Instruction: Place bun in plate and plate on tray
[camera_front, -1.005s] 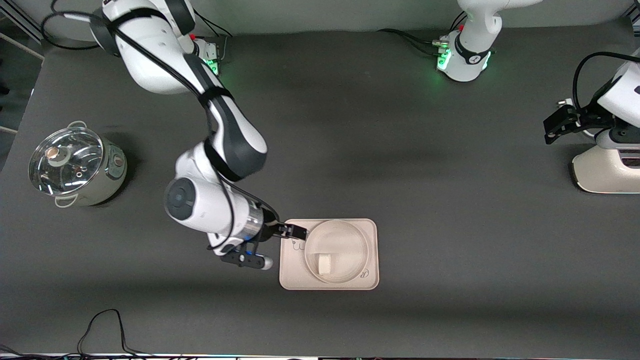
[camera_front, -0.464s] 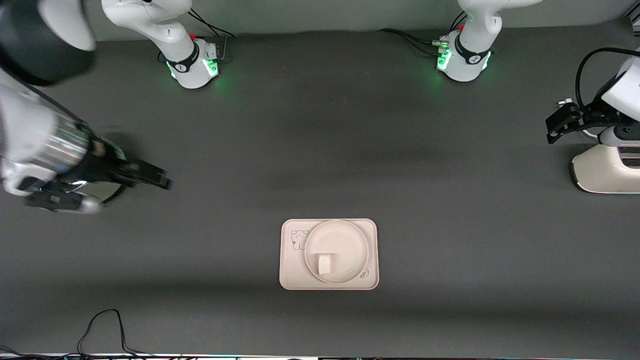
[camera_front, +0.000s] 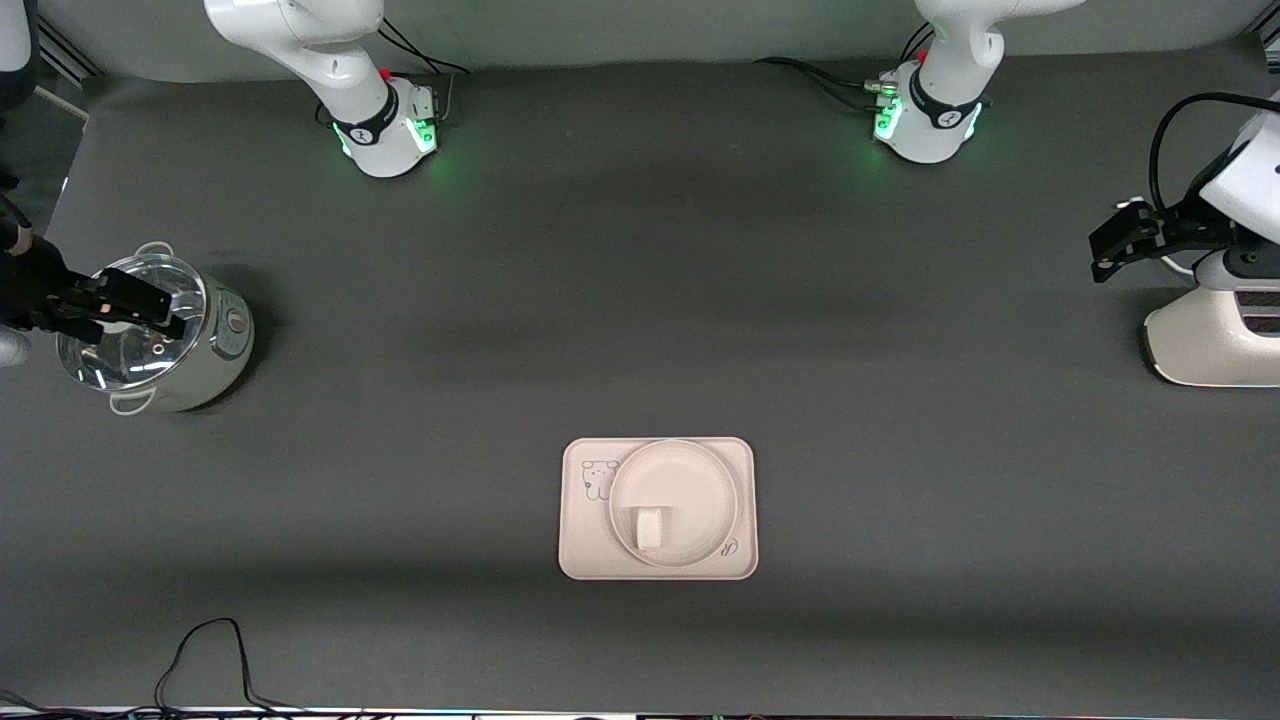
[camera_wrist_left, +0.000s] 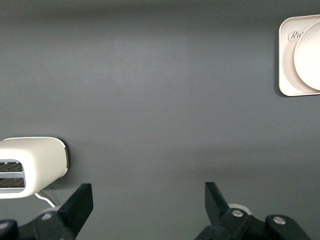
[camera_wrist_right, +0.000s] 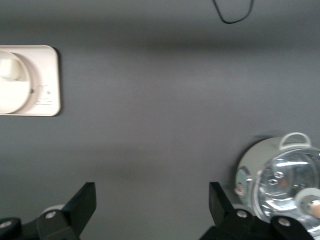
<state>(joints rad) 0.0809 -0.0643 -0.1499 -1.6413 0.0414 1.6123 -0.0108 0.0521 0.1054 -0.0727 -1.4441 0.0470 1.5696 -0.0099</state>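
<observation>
- While the bun (camera_front: 648, 527) is sitting in the plate (camera_front: 700, 478) on the tray (camera_front: 580, 545), I'm seeing both arms waiting.
- I'm holding the right gripper (camera_front: 128, 302) spread over the pot (camera_front: 215, 350), and the left gripper (camera_front: 1125, 240) spread by the toaster (camera_front: 1200, 345).

The small off-white bun (camera_front: 648, 526) is plain and pale, a shade lighter than the round cream-beige plate (camera_front: 690, 480) under it, which carries no marking. The cream-beige rectangular tray (camera_front: 580, 555) bears a thin dark outline drawing of a bear (camera_front: 599, 478) and dark cursive lettering. Under the black right gripper (camera_front: 135, 303), the pot (camera_front: 215, 345) is pale green with a clear glass lid reflecting white highlights. Beneath the black left gripper (camera_front: 1125, 240), the toaster (camera_front: 1205, 345) is glossy cream-white with dark slots. The table cover (camera_front: 700, 300) is uniform dark grey.
</observation>
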